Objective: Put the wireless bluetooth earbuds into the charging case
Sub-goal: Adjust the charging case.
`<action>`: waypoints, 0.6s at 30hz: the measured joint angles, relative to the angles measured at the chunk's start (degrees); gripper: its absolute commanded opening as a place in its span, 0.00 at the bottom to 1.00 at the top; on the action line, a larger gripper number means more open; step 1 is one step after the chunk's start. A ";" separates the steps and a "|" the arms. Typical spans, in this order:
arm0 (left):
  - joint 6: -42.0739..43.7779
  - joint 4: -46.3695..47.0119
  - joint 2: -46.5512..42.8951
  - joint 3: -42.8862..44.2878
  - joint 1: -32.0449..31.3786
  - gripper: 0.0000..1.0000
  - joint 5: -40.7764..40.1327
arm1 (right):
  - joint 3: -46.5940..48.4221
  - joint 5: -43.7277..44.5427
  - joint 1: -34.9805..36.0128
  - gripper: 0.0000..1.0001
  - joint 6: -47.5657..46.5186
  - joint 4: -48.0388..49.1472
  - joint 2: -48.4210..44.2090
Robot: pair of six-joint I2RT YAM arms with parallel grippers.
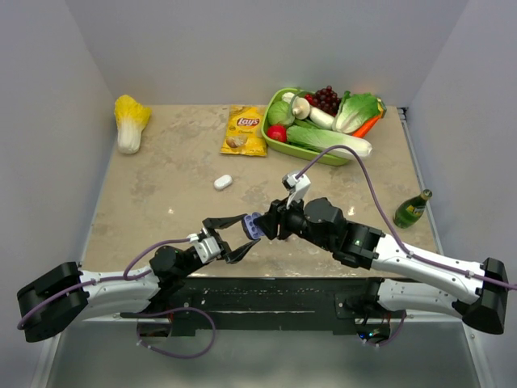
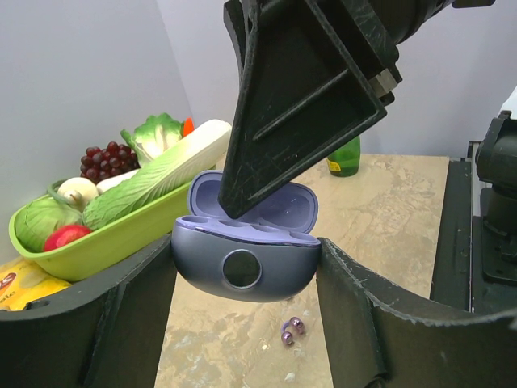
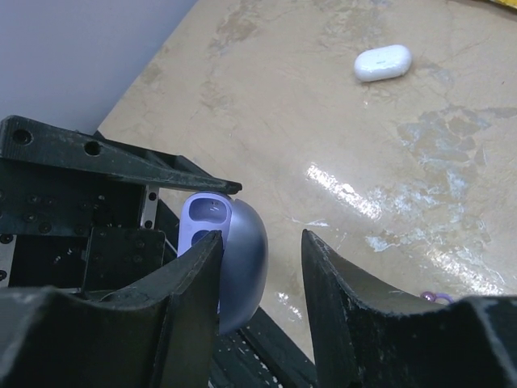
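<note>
A purplish-grey charging case (image 1: 252, 227) hangs open above the table's near edge. My left gripper (image 1: 249, 232) is shut on it, and in the left wrist view the case (image 2: 242, 271) touches both fingers. My right gripper (image 1: 265, 224) is open. One of its fingers (image 2: 299, 89) reaches into the open case from above. In the right wrist view the case (image 3: 242, 259) lies against the left finger, with a gap to the right finger (image 3: 347, 307). Two purple earbuds (image 2: 291, 330) lie on the table below the case, and they also show in the right wrist view (image 3: 435, 297).
A closed white case (image 1: 223, 182) lies mid-table and shows in the right wrist view (image 3: 383, 62). A green basket (image 1: 271, 139) of vegetables stands at the back right. A Lays bag (image 1: 245, 129), a cabbage (image 1: 129, 121) and a green bottle (image 1: 412, 208) are also on the table.
</note>
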 measured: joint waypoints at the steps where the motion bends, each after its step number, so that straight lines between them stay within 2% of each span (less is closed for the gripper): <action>1: 0.00 0.00 0.00 0.00 0.00 0.00 -0.02 | 0.00 -0.17 0.00 0.45 0.00 0.00 0.31; 7: 0.00 -0.52 0.07 -0.04 0.00 0.00 -0.11 | 0.00 -1.03 -0.04 0.38 0.09 0.20 1.07; 10: 0.00 -0.48 0.07 -0.04 0.00 0.00 -0.15 | 0.00 -1.07 -0.04 0.29 0.09 0.35 1.05; 13: 0.02 -0.31 0.24 -0.04 0.00 0.00 -0.22 | 0.00 -1.20 -0.02 0.09 0.11 0.33 1.05; 16: 0.09 0.52 0.55 -0.04 -0.04 0.00 -0.22 | -0.02 -0.72 -0.07 0.00 0.31 -0.55 1.09; 18: 0.11 0.68 0.76 -0.04 -0.09 0.00 -0.22 | -0.02 -0.02 -0.02 0.00 0.00 -0.81 1.11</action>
